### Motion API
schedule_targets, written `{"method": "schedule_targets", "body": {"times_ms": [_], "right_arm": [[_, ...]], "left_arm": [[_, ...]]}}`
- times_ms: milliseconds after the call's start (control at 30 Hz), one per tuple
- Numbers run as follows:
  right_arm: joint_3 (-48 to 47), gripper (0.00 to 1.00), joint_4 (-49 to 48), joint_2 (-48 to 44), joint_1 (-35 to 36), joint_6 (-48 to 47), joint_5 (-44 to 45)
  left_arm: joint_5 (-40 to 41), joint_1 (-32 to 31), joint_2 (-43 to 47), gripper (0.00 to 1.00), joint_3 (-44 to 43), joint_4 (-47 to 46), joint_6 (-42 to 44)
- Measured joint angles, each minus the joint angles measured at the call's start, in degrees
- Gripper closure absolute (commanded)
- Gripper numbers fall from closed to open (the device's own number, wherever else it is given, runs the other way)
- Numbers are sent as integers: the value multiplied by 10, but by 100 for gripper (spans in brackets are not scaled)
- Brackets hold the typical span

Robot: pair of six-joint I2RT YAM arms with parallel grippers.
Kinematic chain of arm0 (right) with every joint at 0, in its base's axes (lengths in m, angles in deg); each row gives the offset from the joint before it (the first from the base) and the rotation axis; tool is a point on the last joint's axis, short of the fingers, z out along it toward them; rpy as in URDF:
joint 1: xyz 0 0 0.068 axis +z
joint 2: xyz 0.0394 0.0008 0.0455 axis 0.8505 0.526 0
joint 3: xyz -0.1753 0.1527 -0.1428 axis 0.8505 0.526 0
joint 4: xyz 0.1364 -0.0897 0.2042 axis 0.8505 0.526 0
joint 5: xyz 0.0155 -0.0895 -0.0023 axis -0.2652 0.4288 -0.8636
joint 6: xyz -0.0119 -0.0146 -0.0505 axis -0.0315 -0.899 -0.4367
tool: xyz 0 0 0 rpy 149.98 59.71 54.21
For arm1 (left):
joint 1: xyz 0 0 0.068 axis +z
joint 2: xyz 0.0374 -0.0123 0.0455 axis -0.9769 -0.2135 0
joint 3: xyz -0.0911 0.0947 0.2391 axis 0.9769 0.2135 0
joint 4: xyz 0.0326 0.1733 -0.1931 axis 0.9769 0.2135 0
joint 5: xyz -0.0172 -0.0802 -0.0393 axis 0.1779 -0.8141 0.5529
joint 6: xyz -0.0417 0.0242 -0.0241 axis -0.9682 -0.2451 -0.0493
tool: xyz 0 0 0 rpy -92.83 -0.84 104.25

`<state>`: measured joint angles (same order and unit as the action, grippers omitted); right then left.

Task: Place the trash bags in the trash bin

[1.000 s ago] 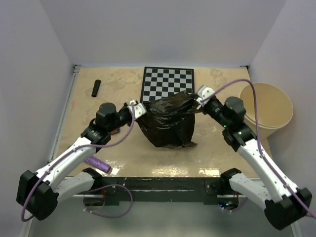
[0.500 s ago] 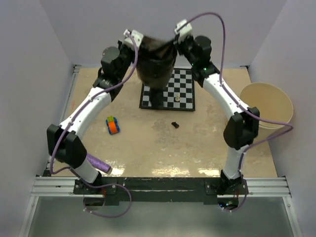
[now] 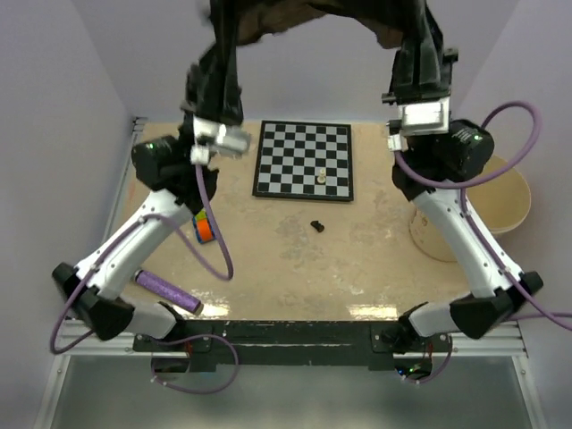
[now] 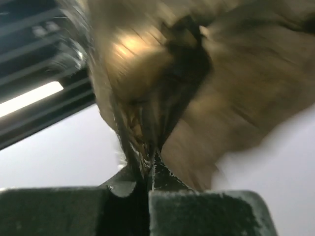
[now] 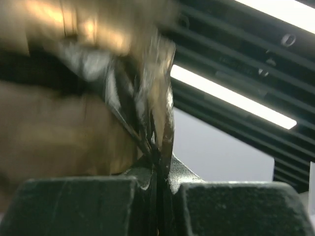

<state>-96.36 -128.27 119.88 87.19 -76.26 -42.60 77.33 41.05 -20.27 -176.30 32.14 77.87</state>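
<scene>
Film of the trash bag (image 3: 268, 16) hangs high between your arms; your left gripper (image 4: 149, 171) and right gripper (image 5: 158, 164) each clamp an edge tight. Trash bin (image 3: 511, 204) stands well below, at the right.

The bag (image 3: 268, 18) has risen from the table (image 3: 357, 268) to high overhead, stretched wider between the arms, baring the chessboard (image 3: 295, 156).

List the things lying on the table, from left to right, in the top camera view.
purple roll → orange and blue toy → chessboard → beige bin
</scene>
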Motion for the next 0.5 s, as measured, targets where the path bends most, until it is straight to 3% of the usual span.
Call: {"method": "schedule_targets", "body": {"times_ms": [67,167,233,300,400,500], "right_arm": [[115,100,19,-61,1,-51,8],[264,100,293,-118,-17,-150,9],[426,100,500,-178,-46,-225,-20],[623,100,711,-275,-81,-274,-35],[761,100,930,-557,-90,-309,-94],[732,100,912,-813,-83,-309,-160]], "left_arm": [[-55,-14,80,100,150,16,50],[-108,-5,187,100,287,405,292],[-121,7,227,100,384,607,344],[-136,18,278,100,492,753,363],[-174,15,446,100,625,843,367],[-196,12,590,100,671,822,356]]}}
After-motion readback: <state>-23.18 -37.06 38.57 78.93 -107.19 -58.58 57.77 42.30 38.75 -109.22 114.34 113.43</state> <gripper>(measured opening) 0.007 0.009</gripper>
